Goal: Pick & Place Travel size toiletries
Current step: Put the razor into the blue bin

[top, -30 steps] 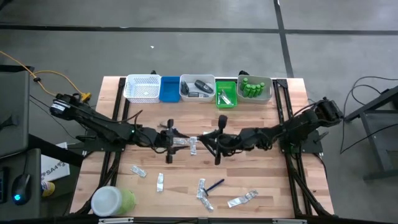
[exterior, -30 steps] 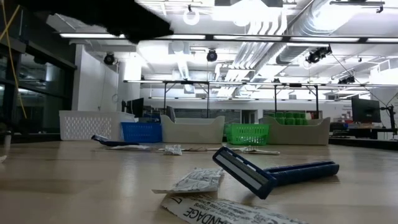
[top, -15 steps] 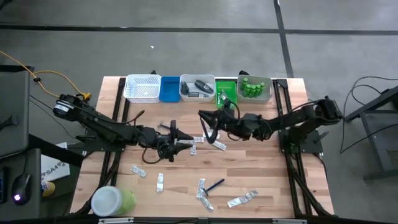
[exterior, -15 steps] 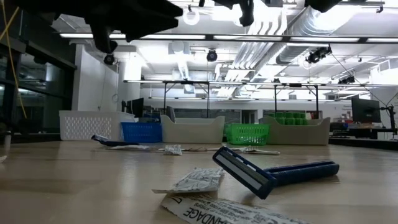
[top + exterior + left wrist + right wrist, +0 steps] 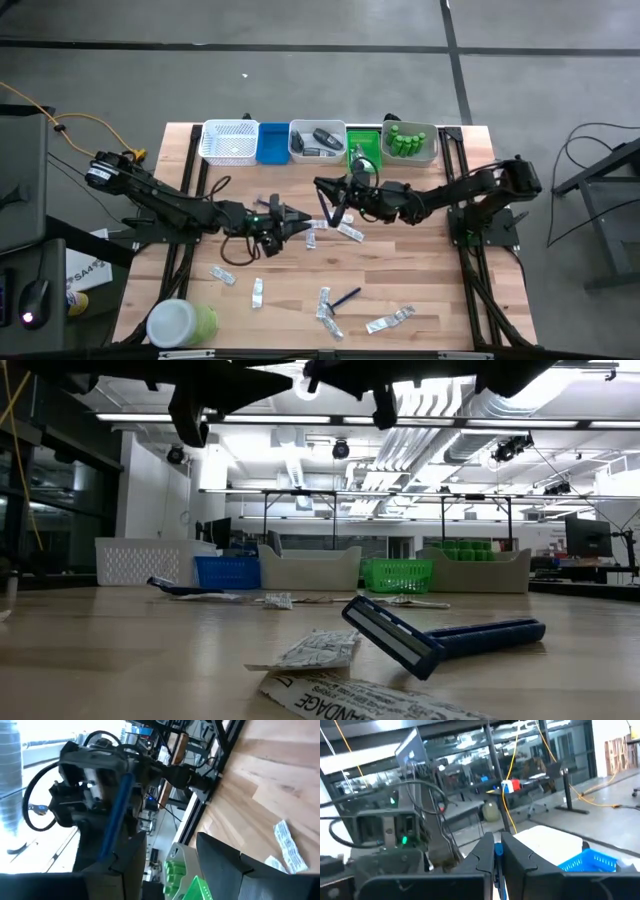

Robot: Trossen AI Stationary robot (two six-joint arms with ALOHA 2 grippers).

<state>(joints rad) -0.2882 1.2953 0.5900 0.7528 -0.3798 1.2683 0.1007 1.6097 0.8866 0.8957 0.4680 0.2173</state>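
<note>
My right gripper (image 5: 322,186) pinches a blue razor (image 5: 498,851); left gripper (image 5: 297,221) half-open, empty. Thin grip, razor may slip.

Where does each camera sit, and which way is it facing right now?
High: overhead, straight down on table; both arms, left gripper, right gripper.
Low: table-top height, across loose razor toward trays; arms' undersides at top.
Left wrist: past own open fingers at right gripper holding blue razor.
Right wrist: past own fingers shut on that razor, toward the room.
Shared: loose razor in high and low; blue razor in both wrists.
</note>
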